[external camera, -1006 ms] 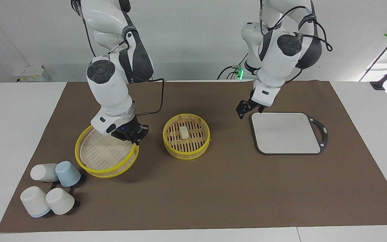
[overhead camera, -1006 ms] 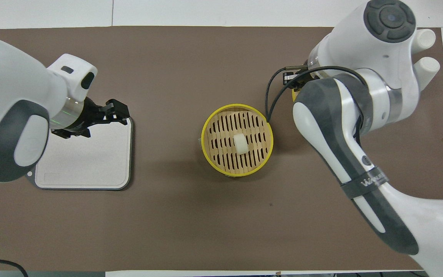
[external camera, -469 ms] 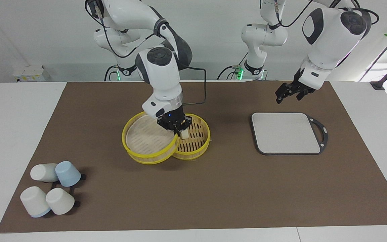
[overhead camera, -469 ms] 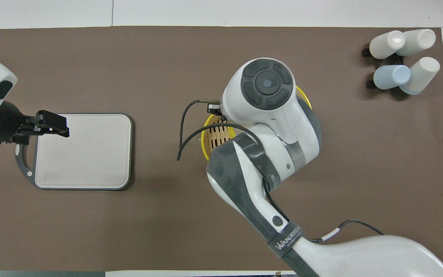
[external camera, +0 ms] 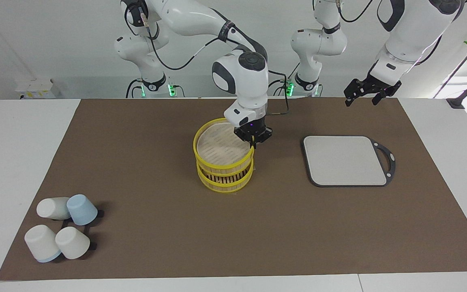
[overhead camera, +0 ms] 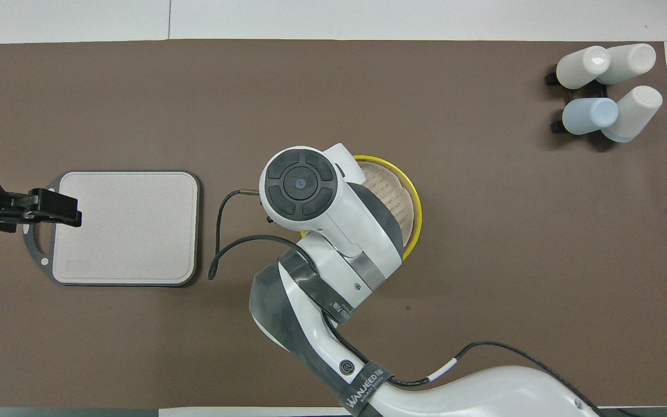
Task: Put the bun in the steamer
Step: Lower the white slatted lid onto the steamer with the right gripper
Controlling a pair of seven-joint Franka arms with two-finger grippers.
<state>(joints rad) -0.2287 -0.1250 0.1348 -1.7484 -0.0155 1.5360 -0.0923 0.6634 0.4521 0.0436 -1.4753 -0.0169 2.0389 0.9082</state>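
The steamer (external camera: 226, 183), a round bamboo basket with yellow rims, stands mid-table. My right gripper (external camera: 253, 140) is shut on the rim of the matching lid (external camera: 217, 148), at the edge toward the left arm's end. It holds the lid directly over the basket, on it or just above it; I cannot tell which. The bun is hidden under the lid. In the overhead view my right arm covers most of the lid (overhead camera: 392, 191). My left gripper (external camera: 362, 95) is open and empty, raised over the board's handle end (overhead camera: 58, 207).
A flat grey board (external camera: 345, 160) with a black handle lies toward the left arm's end and shows in the overhead view (overhead camera: 131, 226). Several white and pale-blue cups (external camera: 81, 209) lie at the right arm's end, farther from the robots (overhead camera: 591, 114).
My right gripper carried the lid from the right arm's end across to over the steamer, hiding the bun. My left gripper rose and drew back toward its own end.
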